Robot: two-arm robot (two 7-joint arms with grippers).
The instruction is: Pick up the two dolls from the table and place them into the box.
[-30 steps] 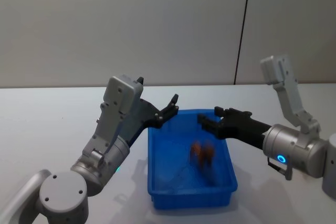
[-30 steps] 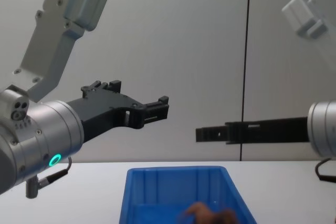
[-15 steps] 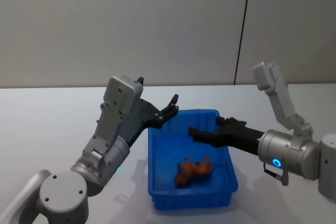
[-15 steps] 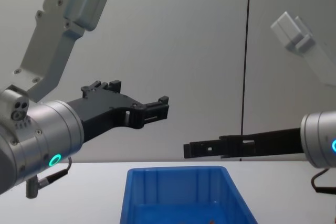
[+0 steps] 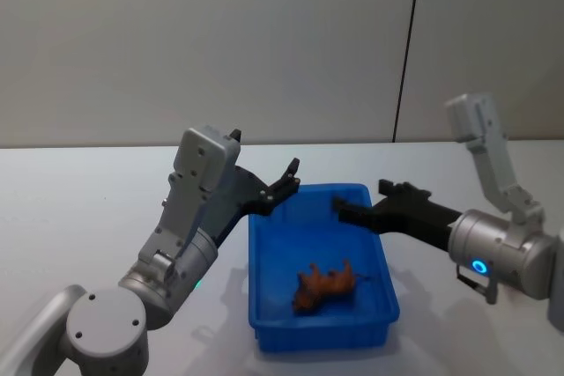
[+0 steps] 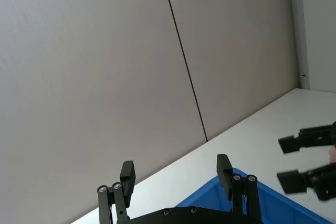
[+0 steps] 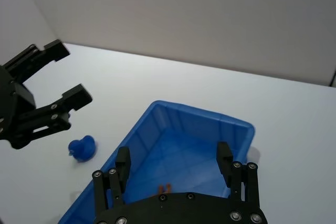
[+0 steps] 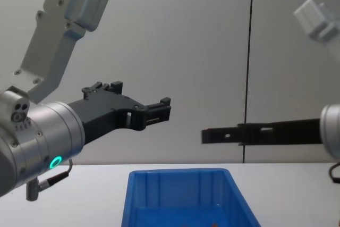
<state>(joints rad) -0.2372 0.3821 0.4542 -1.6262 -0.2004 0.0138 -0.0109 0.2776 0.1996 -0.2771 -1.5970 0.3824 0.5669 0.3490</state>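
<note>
The left arm [image 5: 189,217] and the right arm [image 5: 498,248] are shiny silver-grey tubes with pale grey boxy blocks. Each ends in a black pincer, the left pincer [image 6: 175,174] and the right pincer [image 7: 173,160], with tiny silver screws [image 7: 232,164] on the fingers. A green ring [image 8: 54,161] glows on the left arm and a blue ring [image 5: 476,267] on the right arm. A thin black cable [image 8: 53,179] loops beside the green ring.
</note>
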